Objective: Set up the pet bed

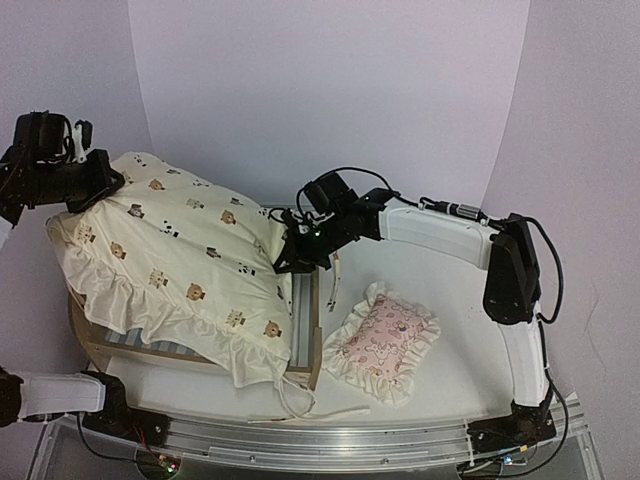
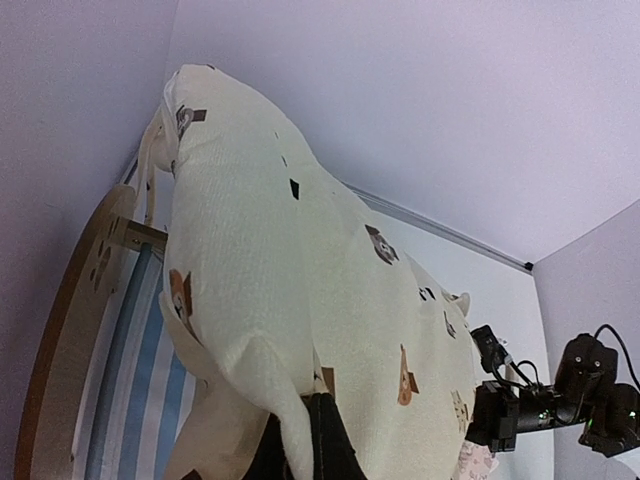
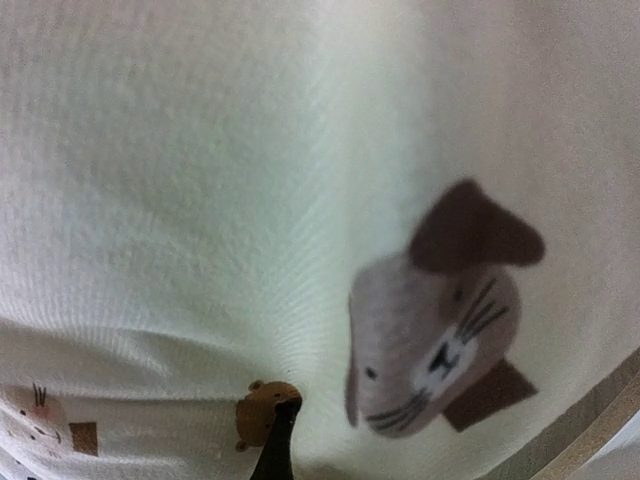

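The pet bed (image 1: 316, 340) is a light-wood frame with a blue-and-white striped base (image 2: 130, 370), standing left of centre. A cream animal-print cushion (image 1: 180, 255) lies tilted across it, hiding most of the base. My left gripper (image 1: 97, 182) is shut on the cushion's far left corner; in the left wrist view the fabric (image 2: 300, 260) folds around my dark fingers (image 2: 325, 445). My right gripper (image 1: 297, 257) is shut on the cushion's right edge. The right wrist view is filled by the cloth (image 3: 200, 200), with one dark fingertip (image 3: 278, 445) at the bottom.
A small pink ruffled pillow (image 1: 385, 340) lies on the table right of the bed. The cushion's ties (image 1: 300, 405) trail past the bed's near corner. The rounded headboard (image 2: 60, 330) stands at the bed's left end. White walls close in at the back and sides.
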